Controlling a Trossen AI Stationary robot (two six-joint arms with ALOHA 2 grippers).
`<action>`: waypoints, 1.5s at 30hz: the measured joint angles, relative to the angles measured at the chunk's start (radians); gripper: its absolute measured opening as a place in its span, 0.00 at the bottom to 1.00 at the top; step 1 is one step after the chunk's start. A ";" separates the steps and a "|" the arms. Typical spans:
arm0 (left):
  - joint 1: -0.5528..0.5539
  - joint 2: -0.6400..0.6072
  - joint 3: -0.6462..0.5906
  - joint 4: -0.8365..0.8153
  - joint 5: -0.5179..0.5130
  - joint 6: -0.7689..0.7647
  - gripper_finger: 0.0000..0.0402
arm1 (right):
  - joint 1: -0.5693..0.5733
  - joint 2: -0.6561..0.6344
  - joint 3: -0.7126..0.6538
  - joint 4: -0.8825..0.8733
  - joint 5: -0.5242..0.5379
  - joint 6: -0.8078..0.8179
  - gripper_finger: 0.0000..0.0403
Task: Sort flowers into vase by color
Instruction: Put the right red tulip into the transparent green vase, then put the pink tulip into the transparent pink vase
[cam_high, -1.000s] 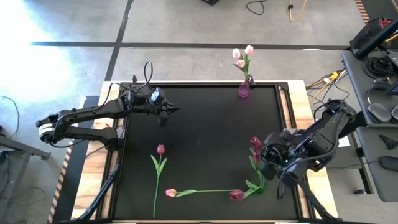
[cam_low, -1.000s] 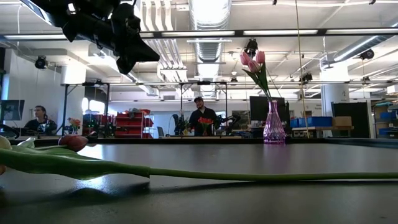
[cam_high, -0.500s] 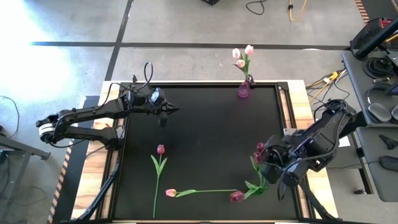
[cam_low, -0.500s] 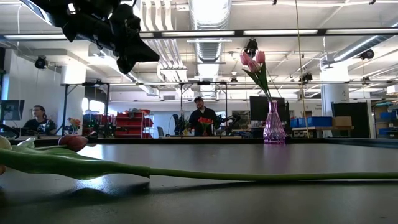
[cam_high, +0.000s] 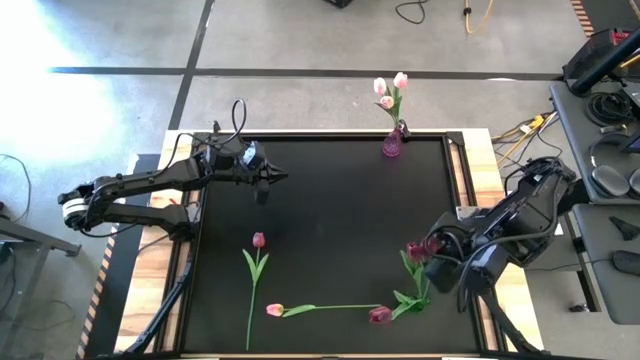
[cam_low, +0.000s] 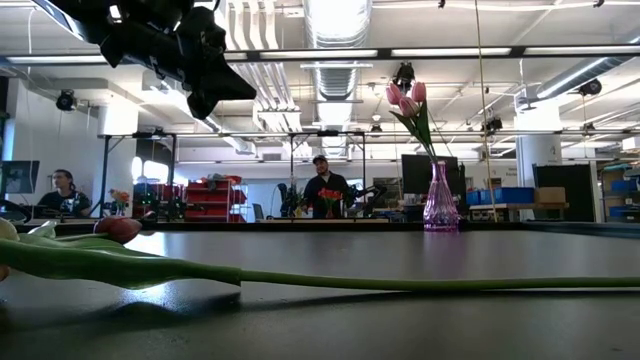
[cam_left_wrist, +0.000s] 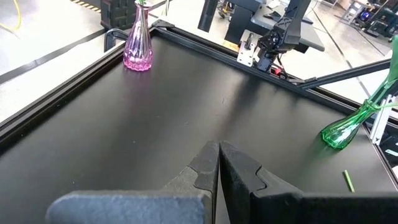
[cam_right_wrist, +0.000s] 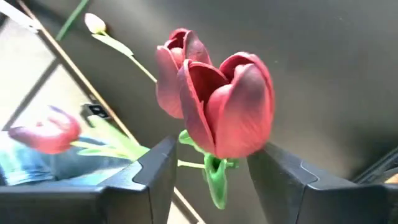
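My right gripper (cam_high: 432, 252) (cam_right_wrist: 217, 147) is near the table's right edge, partly open around two dark maroon tulips (cam_high: 418, 249) whose heads (cam_right_wrist: 224, 99) stick out past its fingertips. Another maroon tulip (cam_high: 380, 315) leans out of a green glass vase, and a pale pink one (cam_high: 274, 310) and a pink-maroon one (cam_high: 258, 240) lie flat on the black table. A pink glass vase (cam_high: 391, 145) at the far edge holds up to three pale pink tulips (cam_high: 390, 88). The green glass vase (cam_left_wrist: 341, 132) shows clearly only in the left wrist view. My left gripper (cam_high: 280, 177) (cam_left_wrist: 219, 147) is shut and empty, above the table's far left. My right gripper has the two maroon tulips between its two fingers (cam_right_wrist: 155, 177), by the green stems just under the heads (cam_right_wrist: 214, 179). The place of contact is hidden by the heads and the picture's edge. The heads point up and toward the table's far edge, and the leaves (cam_high: 410, 295) lie toward the near edge.
The table has a raised frame (cam_high: 463, 170) all round. In the low view a tulip's stem (cam_low: 400, 283) lies across the near foreground. Two people (cam_low: 322, 185) (cam_low: 65, 190) are in the room far behind the table.
My right gripper has shifted a little toward the table's right and near edges and has turned. The two maroon heads have come with it. They stood one behind the other along the table's right side and now stand side by side, pointing up and toward the far edge.
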 joint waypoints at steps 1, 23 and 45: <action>0.000 0.000 0.000 0.000 0.000 0.000 0.00 | 0.000 0.000 0.013 -0.002 0.002 0.000 0.46; 0.000 0.001 0.047 -0.024 -0.006 -0.006 0.00 | -0.107 0.000 0.397 -0.003 0.218 -0.301 0.20; -0.091 -0.026 0.051 -0.172 -0.137 -0.172 0.00 | -1.204 -0.326 -0.163 0.283 -0.527 -1.407 0.02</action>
